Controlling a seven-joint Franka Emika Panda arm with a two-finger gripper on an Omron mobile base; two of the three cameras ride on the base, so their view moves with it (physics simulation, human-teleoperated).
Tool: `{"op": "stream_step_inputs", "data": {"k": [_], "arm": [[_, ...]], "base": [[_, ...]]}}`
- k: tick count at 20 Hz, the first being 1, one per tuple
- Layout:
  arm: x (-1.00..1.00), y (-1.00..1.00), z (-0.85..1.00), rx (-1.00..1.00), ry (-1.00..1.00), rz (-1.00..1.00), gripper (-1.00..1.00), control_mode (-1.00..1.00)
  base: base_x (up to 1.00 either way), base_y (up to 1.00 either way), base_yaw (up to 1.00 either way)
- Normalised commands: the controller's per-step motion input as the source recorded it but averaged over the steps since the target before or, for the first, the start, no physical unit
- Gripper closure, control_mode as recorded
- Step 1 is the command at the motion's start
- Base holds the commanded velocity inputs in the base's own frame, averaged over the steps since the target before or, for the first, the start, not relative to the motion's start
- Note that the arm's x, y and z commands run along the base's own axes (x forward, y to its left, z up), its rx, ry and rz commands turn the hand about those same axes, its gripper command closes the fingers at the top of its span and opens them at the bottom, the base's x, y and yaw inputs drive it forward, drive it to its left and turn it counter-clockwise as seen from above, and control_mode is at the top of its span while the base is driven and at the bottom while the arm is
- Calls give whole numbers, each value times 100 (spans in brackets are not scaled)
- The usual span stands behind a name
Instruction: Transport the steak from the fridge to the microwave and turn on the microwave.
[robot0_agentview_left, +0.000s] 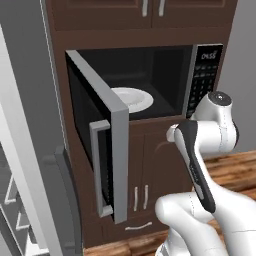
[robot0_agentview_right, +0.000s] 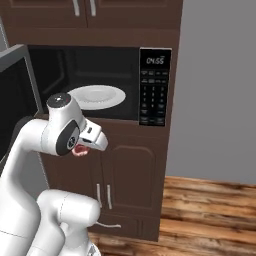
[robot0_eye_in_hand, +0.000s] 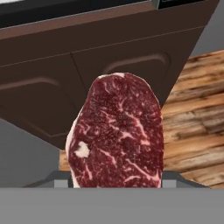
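The steak (robot0_eye_in_hand: 116, 131), a marbled red slab with a pale fat edge, stands upright between my fingers and looms large in the hand view. From the right base view it is a small pink piece (robot0_agentview_right: 79, 150) under my gripper (robot0_agentview_right: 92, 141), which is shut on it. The hand hangs in front of the brown cabinet doors, just below the microwave (robot0_agentview_right: 154, 87). The microwave (robot0_agentview_left: 202, 80) is open, its door (robot0_agentview_left: 107, 150) swung out to the left. A white plate (robot0_agentview_left: 132, 98) lies inside. The grey fridge (robot0_agentview_left: 30, 125) fills the left edge of the left base view.
Brown cabinet doors (robot0_agentview_right: 125, 175) with silver handles sit under the microwave, and more cabinets are above it. The fridge's dark handle (robot0_agentview_left: 67, 190) stands close to the open microwave door. A wooden floor (robot0_agentview_right: 210, 210) and a grey wall (robot0_agentview_right: 220, 75) lie to the right.
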Motion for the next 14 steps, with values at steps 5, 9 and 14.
{"op": "stream_step_inputs", "data": {"k": [5, 9, 14], "arm": [[0, 0, 0, 0, 0, 0, 100, 100], [0, 0, 0, 0, 0, 0, 100, 100], [0, 0, 0, 0, 0, 0, 100, 100]], "base": [[21, 7, 21], [23, 18, 2], [23, 22, 0]]}}
